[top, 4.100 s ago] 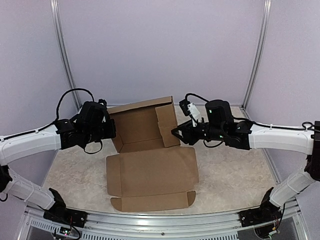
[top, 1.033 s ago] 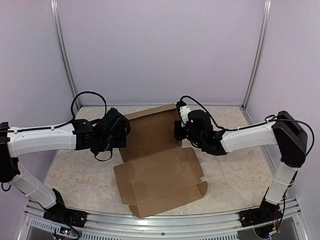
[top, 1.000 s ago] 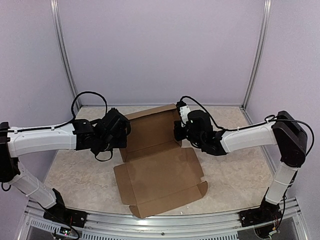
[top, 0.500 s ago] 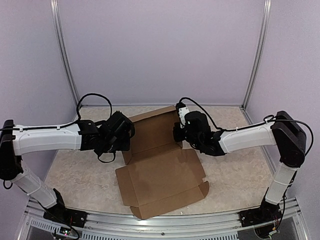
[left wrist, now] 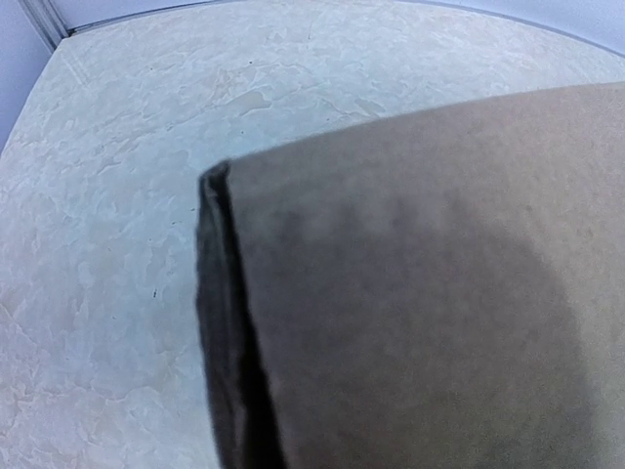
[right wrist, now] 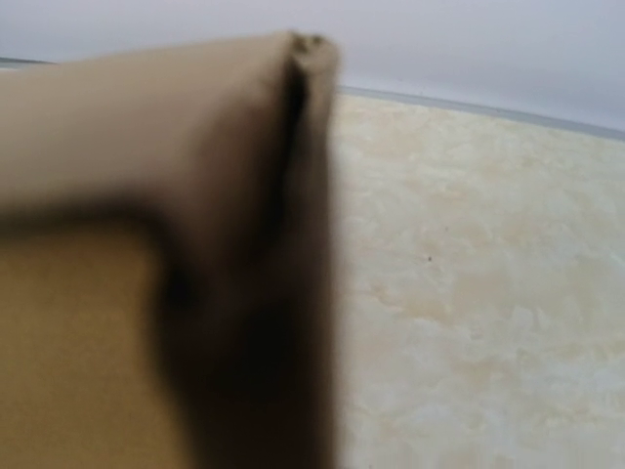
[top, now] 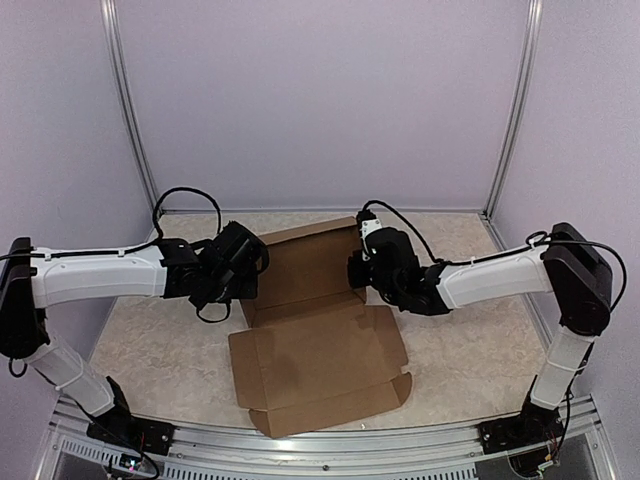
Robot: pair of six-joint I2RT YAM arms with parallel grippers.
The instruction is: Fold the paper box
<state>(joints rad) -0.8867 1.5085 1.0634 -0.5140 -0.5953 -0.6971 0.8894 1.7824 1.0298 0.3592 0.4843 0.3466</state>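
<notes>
- From the top camera I see the paper box (top: 320, 355) in the middle of the table (top: 150, 340). Its near panel lies flat, with a narrow flap along the near edge. Its far panel is raised behind it.
- The left gripper (top: 247, 280) is at the left edge of the raised panel and the right gripper (top: 356, 270) is at its right edge, so the panel stands between them. Both arms reach in from the sides.
- Both pairs of fingers are pressed together. From up here I cannot tell whether either pair has cardboard between them.
- In the left wrist view, the paper box (left wrist: 420, 293) fills the right and lower part of the frame, very close to the lens. A dark folded edge runs down its left side, and the table (left wrist: 117, 195) shows beyond it. My own fingers are hidden here.
- In the right wrist view, a blurred corner of the paper box (right wrist: 146, 195) takes up the left half. The table (right wrist: 469, 293) is on the right and the pale wall (right wrist: 439, 39) is above. I cannot make out the fingers here either.
</notes>
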